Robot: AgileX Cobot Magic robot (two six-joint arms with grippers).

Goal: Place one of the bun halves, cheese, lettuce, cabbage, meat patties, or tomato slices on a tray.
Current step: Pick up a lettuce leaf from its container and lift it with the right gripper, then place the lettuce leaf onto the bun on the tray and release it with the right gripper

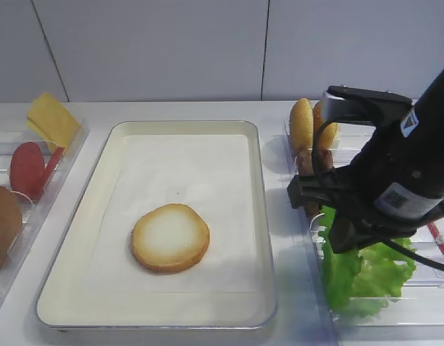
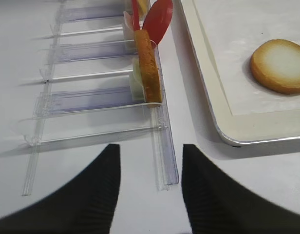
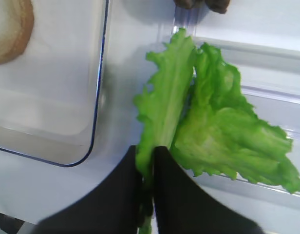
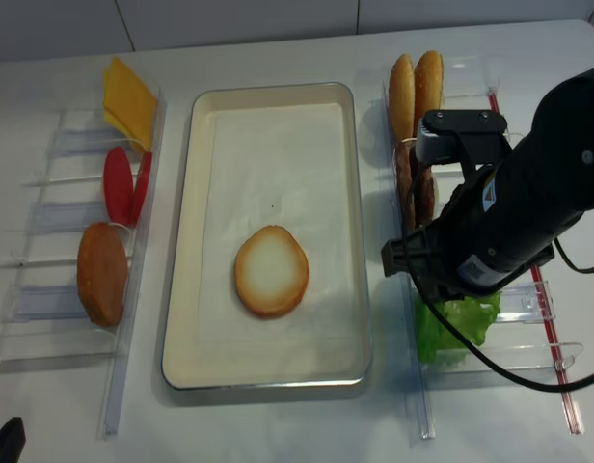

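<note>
My right gripper (image 3: 147, 148) is shut on the stem edge of a frilly green lettuce (image 3: 213, 131) leaf. The leaf lies in the clear right rack (image 4: 490, 371), beside the cream tray (image 4: 181, 289). One bun half (image 4: 270, 271) lies pale face up on the tray's paper liner. From above, the right arm hides part of the lettuce (image 1: 366, 277). My left gripper (image 2: 151, 148) is open and holds nothing, high over the table at the near end of the left rack (image 2: 162, 146). Cabbage is out of view.
The left rack holds cheese (image 4: 130, 101), tomato slices (image 4: 119, 183) and a bun half (image 4: 102, 273). At the far end of the right rack stand bun halves (image 4: 416, 87) and meat patties (image 4: 413, 188), partly behind the arm. A red rod (image 4: 557, 347) lies along its outer side.
</note>
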